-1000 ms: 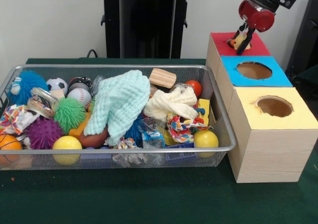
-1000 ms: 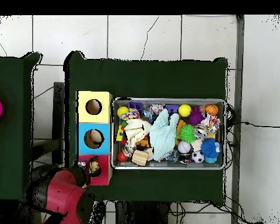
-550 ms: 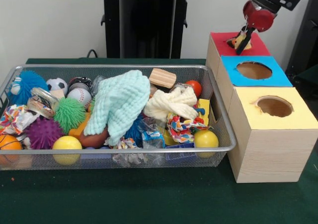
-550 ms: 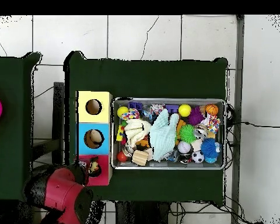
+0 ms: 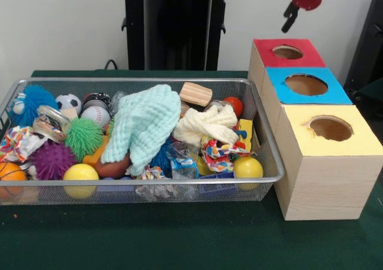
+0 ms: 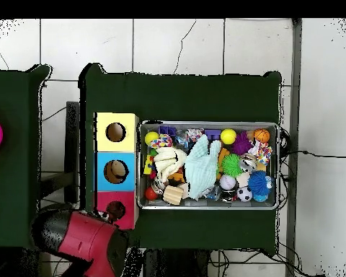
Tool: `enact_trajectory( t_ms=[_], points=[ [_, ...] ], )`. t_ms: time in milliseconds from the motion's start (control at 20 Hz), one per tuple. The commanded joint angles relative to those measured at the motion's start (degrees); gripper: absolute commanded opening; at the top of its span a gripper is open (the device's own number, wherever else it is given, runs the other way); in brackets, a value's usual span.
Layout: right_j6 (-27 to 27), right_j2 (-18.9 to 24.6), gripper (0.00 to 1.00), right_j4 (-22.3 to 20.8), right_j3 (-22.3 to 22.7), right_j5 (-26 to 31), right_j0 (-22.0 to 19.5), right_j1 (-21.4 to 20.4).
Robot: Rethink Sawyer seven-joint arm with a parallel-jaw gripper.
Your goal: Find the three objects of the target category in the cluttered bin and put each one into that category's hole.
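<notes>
Jaws are empty, though whether open or closed cannot be told; the gripper (image 5: pixel 289 20) hangs above the far red hole (image 5: pixel 288 52). Three holes, red, blue (image 5: pixel 306 84) and yellow (image 5: pixel 330 128), run far-to-near beside the wire bin (image 5: pixel 263 178) of toys.

Soft, even indoor light fills both views with no glare, leaving only a faint shadow under the wire bin (image 5: pixel 272 162) toward 6 o'clock on the green table cloth (image 5: pixel 179 234), while the gripper (image 5: pixel 289 18) at 1 o'clock looks slightly motion-blurred.
</notes>
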Motion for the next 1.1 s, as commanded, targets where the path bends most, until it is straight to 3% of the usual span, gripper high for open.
enact_trajectory(
  t_ms=[50, 400, 450, 500, 650, 750, 950, 1100],
  points=[
    [-0.85, 6.62, 1.0, -4.9, -2.43, 12.31, -3.14, -5.65],
    [-1.61, 7.98, 1.0, -5.96, -1.43, 6.86, -4.08, -4.75],
    [-3.88, 8.29, 1.0, -6.89, -1.22, 4.58, -4.87, -4.78],
    [-9.64, 9.36, 1.0, -8.41, -0.13, -0.34, -7.2, -5.12],
    [-30.83, 16.56, 1.0, -16.14, 2.87, -19.32, -19.11, -6.32],
    [-39.0, 21.62, 1.0, -23.1, 3.03, -27.38, -26.36, -7.22],
    [-45.49, 28.64, 1.0, -37.2, 1.38, -34.36, -36.23, -8.82],
    [-47.47, 32.77, 1.0, -45.06, 0.59, -35.4, -41.96, -9.87]
  ],
)
